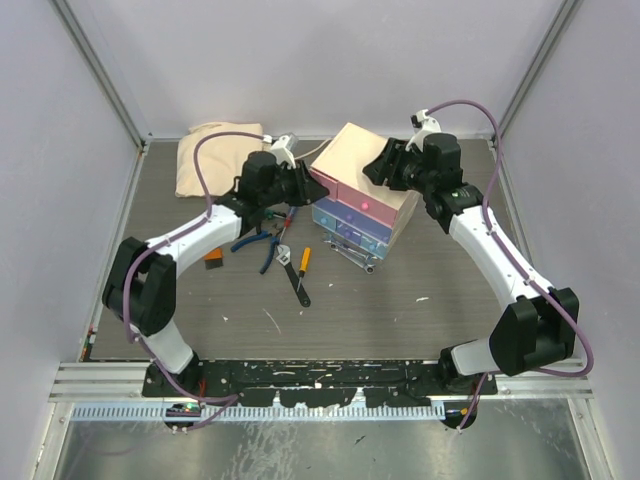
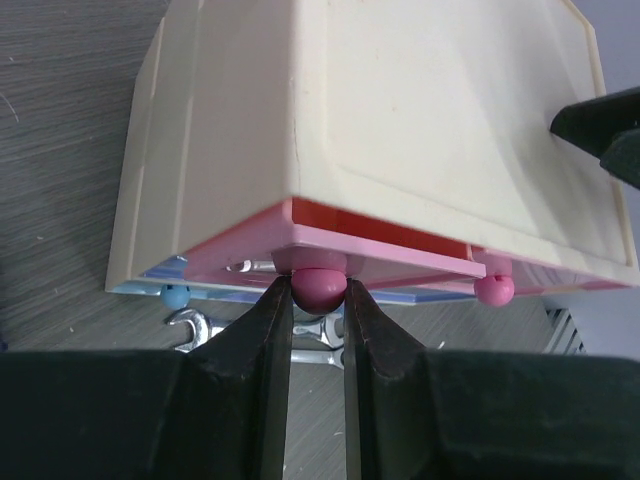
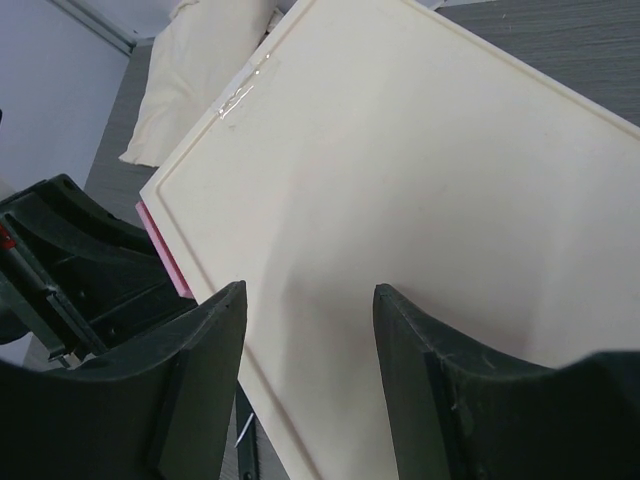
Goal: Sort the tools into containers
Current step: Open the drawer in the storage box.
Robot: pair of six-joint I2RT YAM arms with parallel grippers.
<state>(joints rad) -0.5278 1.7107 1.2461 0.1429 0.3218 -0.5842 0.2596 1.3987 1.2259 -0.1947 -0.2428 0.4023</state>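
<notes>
The cream chest (image 1: 350, 160) stands at the back centre, with pink (image 1: 368, 205), blue (image 1: 340, 218) and light-blue drawers (image 1: 350, 238). My left gripper (image 1: 306, 186) is shut on the left pink drawer's knob (image 2: 318, 285), and the drawer front stands slightly out. My right gripper (image 3: 310, 295) is open with both fingertips at the chest top (image 3: 430, 150); I cannot tell if they touch. Blue-handled pliers (image 1: 255, 243), an orange-handled screwdriver (image 1: 305, 260), a black-handled adjustable wrench (image 1: 293, 277) and silver spanners (image 1: 355, 258) lie on the table in front. The green screwdriver is hidden.
A cream cloth bag (image 1: 215, 155) lies at the back left. A small orange-and-black object (image 1: 213, 255) lies by the left arm. A second pink knob (image 2: 493, 290) and a blue knob (image 2: 175, 295) show beside my left fingers. Walls close the sides.
</notes>
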